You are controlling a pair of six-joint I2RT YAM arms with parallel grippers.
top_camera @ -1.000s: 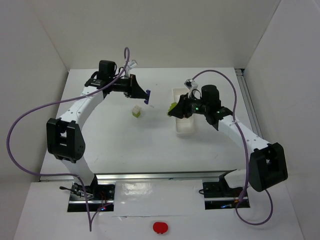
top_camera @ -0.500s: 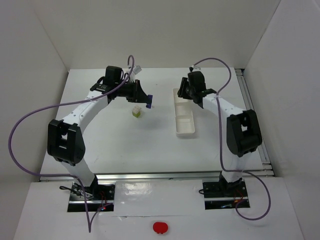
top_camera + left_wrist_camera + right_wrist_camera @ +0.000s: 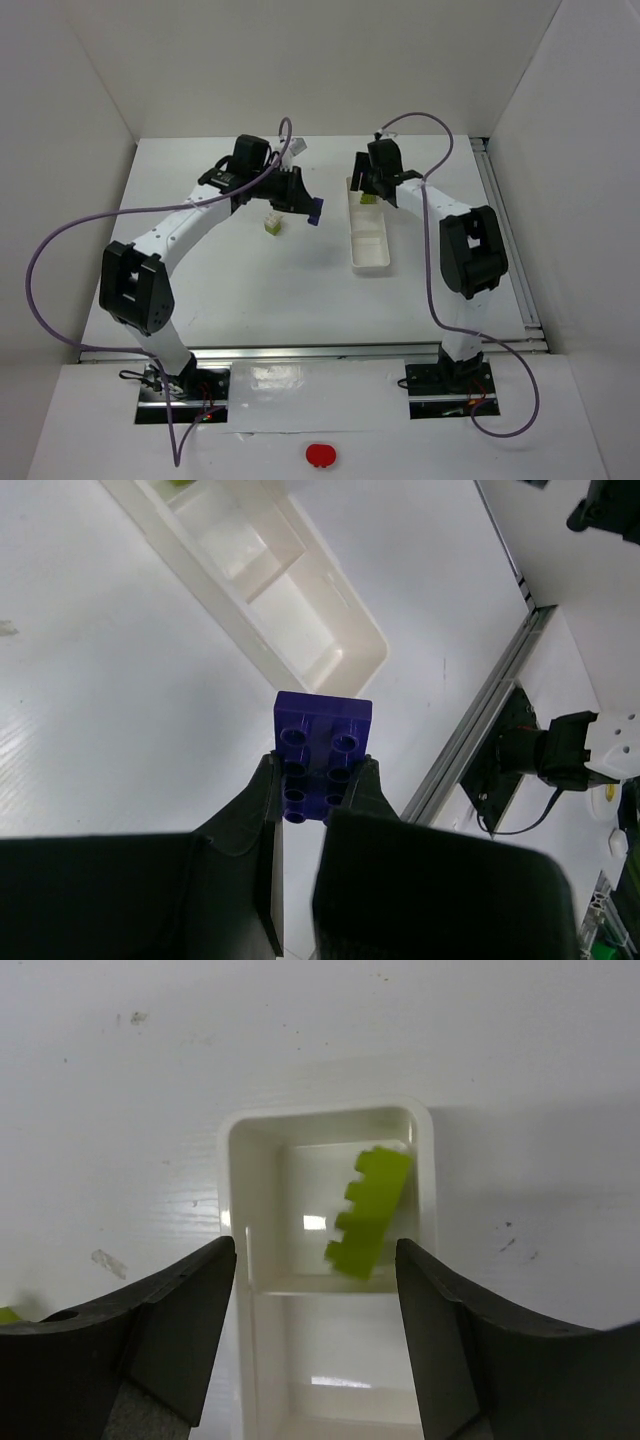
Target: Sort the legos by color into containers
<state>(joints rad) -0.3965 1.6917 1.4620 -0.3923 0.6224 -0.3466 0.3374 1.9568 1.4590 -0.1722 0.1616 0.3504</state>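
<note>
My left gripper (image 3: 322, 780) is shut on a dark purple-blue lego (image 3: 322, 742), held above the table left of the white tray (image 3: 310, 630). From above, that lego (image 3: 313, 210) hangs between a small cream and yellow-green stack (image 3: 271, 224) on the table and the tray (image 3: 368, 250). My right gripper (image 3: 314, 1245) stands open over the tray's far compartment (image 3: 240, 1210). A yellow-green lego (image 3: 370, 1215) lies tilted in that compartment, free of the fingers. In the top view the right gripper (image 3: 372, 185) partly hides it.
The tray's middle and near compartments hold nothing that I can see. A metal rail (image 3: 470, 730) runs along the table's right edge. White walls close in the back and sides.
My right arm swung up to the tray's far end, opened and let go of the yellow-green lego, which now lies in the far compartment. My left gripper carried the purple-blue lego rightward.
</note>
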